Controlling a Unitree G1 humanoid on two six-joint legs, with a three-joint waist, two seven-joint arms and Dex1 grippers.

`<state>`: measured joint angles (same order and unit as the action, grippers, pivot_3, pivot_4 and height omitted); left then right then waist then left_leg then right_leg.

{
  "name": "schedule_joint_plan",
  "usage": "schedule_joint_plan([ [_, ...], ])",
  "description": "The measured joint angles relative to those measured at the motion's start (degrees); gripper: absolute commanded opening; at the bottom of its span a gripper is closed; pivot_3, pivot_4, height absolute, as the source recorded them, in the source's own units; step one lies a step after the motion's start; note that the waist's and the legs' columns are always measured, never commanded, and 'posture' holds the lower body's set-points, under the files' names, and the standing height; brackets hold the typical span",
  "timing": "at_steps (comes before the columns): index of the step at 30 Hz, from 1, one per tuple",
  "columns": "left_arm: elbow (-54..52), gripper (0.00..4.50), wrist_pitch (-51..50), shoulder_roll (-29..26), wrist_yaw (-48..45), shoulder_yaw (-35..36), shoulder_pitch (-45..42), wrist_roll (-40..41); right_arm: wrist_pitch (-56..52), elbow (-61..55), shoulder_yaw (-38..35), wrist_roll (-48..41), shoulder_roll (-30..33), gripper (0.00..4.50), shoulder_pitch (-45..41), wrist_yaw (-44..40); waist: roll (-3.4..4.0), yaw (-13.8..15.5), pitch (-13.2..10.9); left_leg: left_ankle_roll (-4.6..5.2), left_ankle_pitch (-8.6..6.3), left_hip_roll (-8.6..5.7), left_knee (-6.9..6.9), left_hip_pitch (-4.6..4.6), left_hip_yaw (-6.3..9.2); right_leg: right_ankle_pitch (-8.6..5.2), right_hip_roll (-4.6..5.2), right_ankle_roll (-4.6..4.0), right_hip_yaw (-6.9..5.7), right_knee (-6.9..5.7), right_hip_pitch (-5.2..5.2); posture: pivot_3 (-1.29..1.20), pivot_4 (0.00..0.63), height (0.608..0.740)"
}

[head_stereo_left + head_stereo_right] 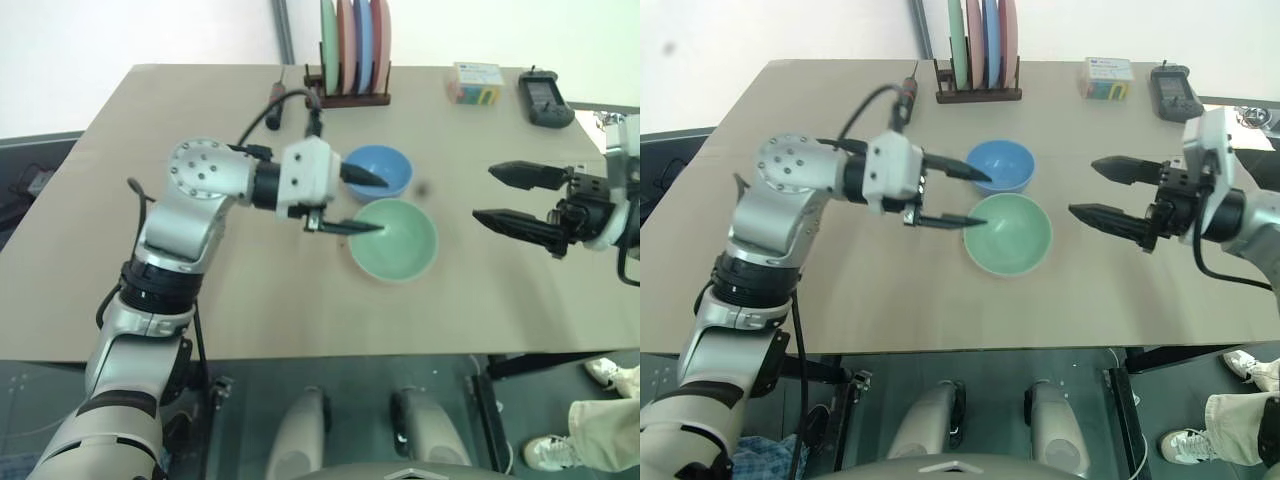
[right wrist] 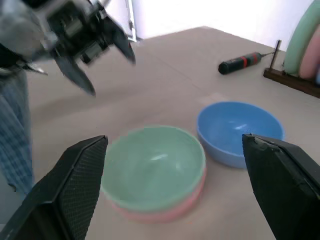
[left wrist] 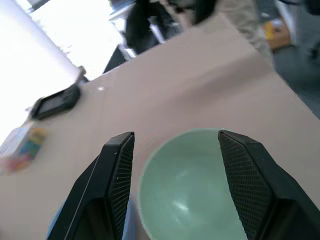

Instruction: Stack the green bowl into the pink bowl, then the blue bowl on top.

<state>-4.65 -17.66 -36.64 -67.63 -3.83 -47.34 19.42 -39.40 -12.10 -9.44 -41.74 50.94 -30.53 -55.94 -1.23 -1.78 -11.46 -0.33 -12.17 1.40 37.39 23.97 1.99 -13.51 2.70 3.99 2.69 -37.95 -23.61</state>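
The green bowl (image 1: 395, 238) sits nested inside the pink bowl (image 2: 165, 212), whose salmon rim peeks out below it in the right wrist view. Just behind them the blue bowl (image 1: 392, 163) stands alone on the table. My left gripper (image 1: 385, 206) hovers open over the green bowl's left rim, pointing right, with nothing between its fingers (image 3: 117, 170). My right gripper (image 1: 482, 192) hangs open to the right of the bowls, clear of them and pointing toward them.
At the table's back edge stand a wooden rack of upright plates (image 1: 350, 40), a screwdriver (image 1: 277, 100), a small colourful box (image 1: 477, 82) and a black device (image 1: 545, 100). A person's leg and shoe (image 1: 600, 425) show on the floor at the right.
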Motion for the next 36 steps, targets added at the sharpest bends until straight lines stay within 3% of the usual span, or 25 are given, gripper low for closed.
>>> schedule_joint_plan([
  [4, -1.4, 2.83, -6.1, -1.6, 8.2, 8.6, 7.3, 2.2, 8.7, 11.4, 11.1, 13.5, -1.9, 4.50, -7.8, -1.5, 0.04, -0.9, 0.0, 0.00, 0.00, 0.02, -0.12, -0.09, -0.11, 0.11, -0.01, -0.19, 0.12, 0.00, -0.05, 0.00, 0.150, 0.740],
  [10, -5.2, 2.83, -9.7, -3.0, 18.1, 19.0, 23.1, 2.4, 28.3, 35.0, 24.1, 32.5, -10.6, 4.50, -22.7, -3.9, 0.05, -1.6, 0.0, -0.01, 0.00, 0.03, -0.19, 0.02, -0.13, 0.12, 0.00, -0.21, 0.13, 0.02, -0.20, 0.00, 0.150, 0.740],
  [19, -14.7, 2.83, -13.1, -3.7, 27.0, 32.9, 39.5, 3.8, 56.7, 68.1, 32.8, 49.9, -24.0, 4.50, -39.3, -3.7, 0.04, -0.9, 0.0, -0.03, 0.00, 0.00, -0.25, 0.01, -0.08, 0.14, 0.07, -0.24, 0.07, 0.02, -0.18, 0.00, 0.150, 0.740],
  [26, -20.8, 2.83, -14.6, -2.6, 31.3, 36.8, 45.0, 6.2, 69.1, 81.0, 37.5, 61.0, -30.0, 4.50, -45.5, 2.3, 0.05, -0.8, -0.1, -0.06, 0.01, -0.01, -0.30, -0.06, -0.08, 0.14, 0.08, -0.25, 0.07, -0.02, -0.17, 0.00, 0.150, 0.740],
  [29, -22.6, 2.90, -14.9, -2.0, 32.6, 37.4, 46.4, 7.2, 70.8, 83.4, 37.8, 63.3, -32.1, 3.73, -47.1, 4.2, 0.05, -0.8, -0.1, -0.06, 0.01, 0.00, -0.35, -0.09, -0.07, 0.14, 0.07, -0.26, 0.07, -0.03, -0.18, 0.00, 0.150, 0.740],
  [36, -25.0, 2.90, -15.6, -1.1, 35.2, 39.4, 50.0, 9.1, 71.0, 86.7, 37.8, 67.1, -33.8, 1.08, -47.9, 7.1, 0.05, -0.7, -0.1, -0.07, 0.01, -0.02, -0.38, -0.10, -0.05, 0.14, 0.08, -0.27, 0.06, -0.02, -0.17, 0.00, 0.150, 0.740],
])
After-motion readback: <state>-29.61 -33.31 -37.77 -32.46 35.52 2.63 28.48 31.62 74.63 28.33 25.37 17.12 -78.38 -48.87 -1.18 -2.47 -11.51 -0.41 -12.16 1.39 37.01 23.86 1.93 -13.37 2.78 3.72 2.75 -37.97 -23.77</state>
